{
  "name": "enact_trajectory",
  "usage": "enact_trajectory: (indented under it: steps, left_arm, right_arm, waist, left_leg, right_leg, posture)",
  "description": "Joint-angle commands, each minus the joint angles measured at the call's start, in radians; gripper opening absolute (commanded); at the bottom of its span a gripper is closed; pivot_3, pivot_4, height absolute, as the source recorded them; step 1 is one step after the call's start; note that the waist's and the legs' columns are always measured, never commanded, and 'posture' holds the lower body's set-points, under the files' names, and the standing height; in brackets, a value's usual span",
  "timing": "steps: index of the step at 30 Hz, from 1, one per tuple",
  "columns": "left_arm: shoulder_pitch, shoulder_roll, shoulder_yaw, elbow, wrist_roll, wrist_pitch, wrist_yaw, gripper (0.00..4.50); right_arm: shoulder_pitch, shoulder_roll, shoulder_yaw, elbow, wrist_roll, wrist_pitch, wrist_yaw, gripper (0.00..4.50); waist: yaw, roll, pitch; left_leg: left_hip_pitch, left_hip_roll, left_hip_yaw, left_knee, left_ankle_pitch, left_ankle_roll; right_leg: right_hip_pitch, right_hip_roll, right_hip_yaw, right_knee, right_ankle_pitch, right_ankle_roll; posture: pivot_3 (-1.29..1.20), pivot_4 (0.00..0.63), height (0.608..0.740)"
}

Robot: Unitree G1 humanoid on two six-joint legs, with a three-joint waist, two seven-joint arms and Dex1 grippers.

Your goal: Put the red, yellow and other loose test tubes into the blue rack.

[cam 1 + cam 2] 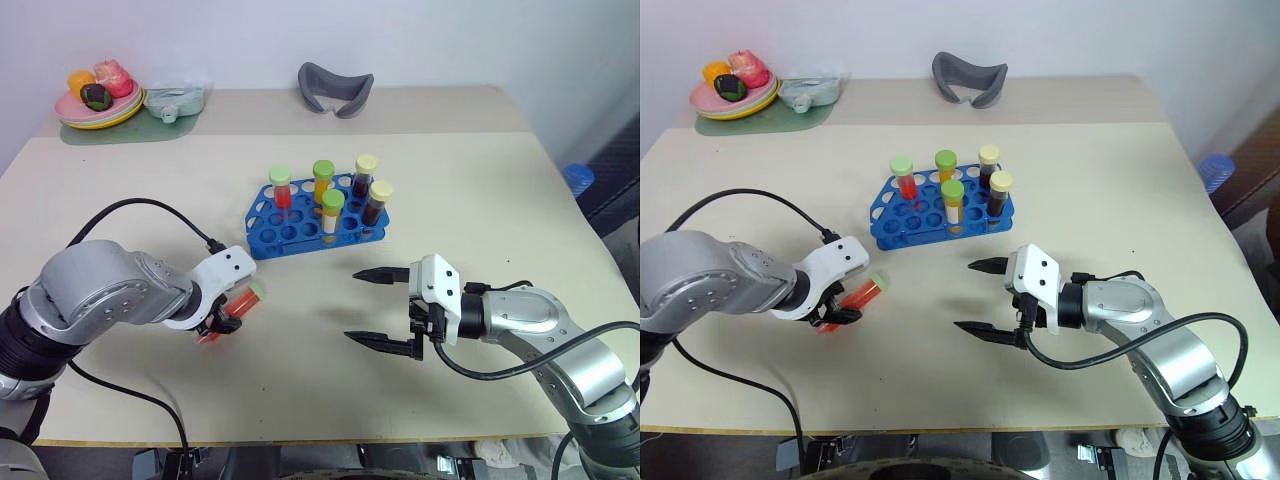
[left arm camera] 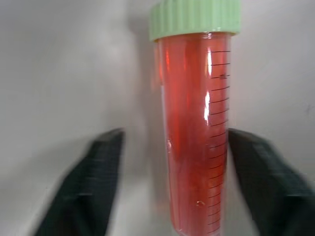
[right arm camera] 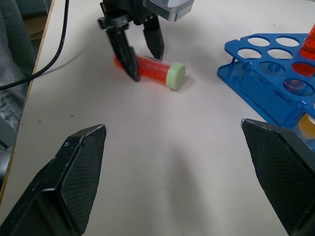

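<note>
A red test tube with a light-green cap lies on its side on the table, left of centre. My left gripper points down over it with one black finger on each side. It is open: one finger touches the tube and the other stands off with a gap. The blue rack stands mid-table and holds several upright capped tubes, among them a red one and an orange-yellow one. My right gripper hovers wide open in front of the rack, holding nothing and pointing toward the left gripper.
A plate of toy food and a pale green item sit at the back left corner. A grey curved object lies at the back centre. Black cables trail from both arms. The table's front edge is close below the grippers.
</note>
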Motion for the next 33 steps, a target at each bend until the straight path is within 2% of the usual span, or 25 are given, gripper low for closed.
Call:
enact_trajectory:
  steps: [1,8,10,12,13,18,20,23,26,28,29,33]
  left_arm:
    - [0.001,0.0,-0.016,0.012,0.009,0.011,0.008,2.24]
    - [-0.027,0.007,-0.028,0.011,0.001,0.011,0.018,2.24]
    - [-0.031,0.01,-0.029,0.012,0.002,0.011,0.023,1.67]
    - [-0.034,0.012,-0.03,0.016,0.001,0.011,0.03,0.9]
    - [-0.037,0.013,-0.03,0.018,0.0,0.011,0.034,0.77]
    - [-0.038,0.019,-0.013,0.031,-0.005,0.011,0.043,0.77]
    - [-0.03,0.033,0.052,0.036,-0.013,0.011,0.041,0.77]
    - [-0.002,-0.018,0.282,0.038,-0.003,0.0,0.027,0.77]
    - [0.096,-0.071,0.47,-0.039,0.105,-0.317,-0.014,0.77]
    - [0.18,-0.09,0.491,-0.103,0.26,-0.591,-0.071,0.77]
    - [0.207,-0.109,0.491,-0.11,0.302,-0.666,-0.086,0.77]
    - [0.251,-0.299,0.477,-0.086,0.365,-0.866,-0.088,0.77]
  right_arm:
    - [0.002,0.003,-0.003,-0.041,0.003,-0.014,-0.005,4.5]
    - [0.0,0.004,0.0,-0.04,0.0,-0.014,-0.011,4.5]
    - [-0.002,0.005,0.001,-0.038,0.0,-0.015,-0.011,4.5]
    - [-0.003,0.004,0.003,-0.036,-0.003,-0.017,-0.01,4.5]
    - [-0.004,0.004,0.004,-0.035,-0.004,-0.017,-0.009,4.5]
    - [-0.009,0.006,0.008,-0.026,-0.01,-0.022,-0.004,4.5]
    - [-0.011,0.007,0.009,-0.022,-0.011,-0.024,-0.003,4.5]
    - [-0.011,0.006,0.006,-0.016,-0.01,-0.028,0.001,4.5]
    - [-0.016,0.016,0.0,0.006,-0.012,-0.031,-0.004,4.5]
    - [-0.024,0.029,-0.001,0.032,-0.022,-0.036,-0.015,4.5]
    - [-0.027,0.033,-0.001,0.042,-0.025,-0.039,-0.019,4.5]
    - [-0.03,0.054,-0.001,0.071,-0.041,-0.051,-0.039,4.5]
  waist:
    - [0.002,0.0,0.0]
    - [0.002,0.0,0.0]
    - [0.002,0.0,0.0]
    - [0.002,0.0,0.0]
    - [0.002,0.0,0.0]
    - [0.002,0.0,0.0]
    - [0.002,0.0,0.0]
    - [0.002,-0.001,0.001]
    - [0.004,-0.001,0.001]
    - [0.003,-0.001,0.001]
    - [0.004,-0.001,0.001]
    - [0.01,-0.001,0.0]
  left_leg:
    - [0.0,0.0,0.0,0.0,0.0,0.0]
    - [0.0,0.0,0.0,0.0,0.0,0.0]
    - [0.0,0.0,0.0,0.0,0.0,0.0]
    - [0.0,0.0,0.0,0.0,0.0,0.0]
    - [0.0,0.0,0.0,0.0,0.0,0.0]
    - [0.0,0.0,0.0,0.0,0.0,0.0]
    - [0.0,0.0,0.0,0.0,0.0,0.0]
    - [-0.001,0.0,0.0,0.0,0.0,0.0]
    - [-0.001,0.0,0.0,0.0,0.0,0.0]
    - [-0.001,0.0,0.0,0.0,0.0,0.0]
    - [-0.001,0.0,0.001,0.0,0.001,-0.001]
    - [-0.001,0.0,0.001,0.0,0.0,-0.001]
  right_leg:
    - [0.0,0.0,0.0,0.0,0.0,0.0]
    - [0.0,0.0,0.0,0.0,0.0,0.0]
    - [0.0,0.0,0.0,0.0,0.0,0.0]
    - [0.0,0.0,0.0,0.0,0.0,0.0]
    - [0.0,0.0,0.0,0.0,0.0,0.0]
    - [0.0,0.0,0.0,0.0,0.0,0.0]
    - [0.0,0.0,0.0,0.0,0.0,0.0]
    - [-0.001,0.0,0.0,0.0,0.0,0.0]
    - [-0.001,-0.001,-0.001,0.0,0.0,0.0]
    - [-0.001,-0.001,-0.001,-0.001,0.0,0.0]
    - [-0.001,-0.001,0.0,-0.001,0.0,0.0]
    - [0.0,-0.002,0.0,-0.001,0.0,0.0]
  posture:
    - [0.0,0.15,0.74]
    - [0.0,0.15,0.74]
    - [0.0,0.15,0.74]
    - [0.0,0.15,0.74]
    - [0.0,0.15,0.74]
    - [0.0,0.15,0.74]
    - [0.0,0.15,0.74]
    - [0.0,0.15,0.74]
    - [0.0,0.15,0.74]
    - [0.0,0.15,0.74]
    - [0.0,0.15,0.74]
    - [0.0,0.15,0.74]
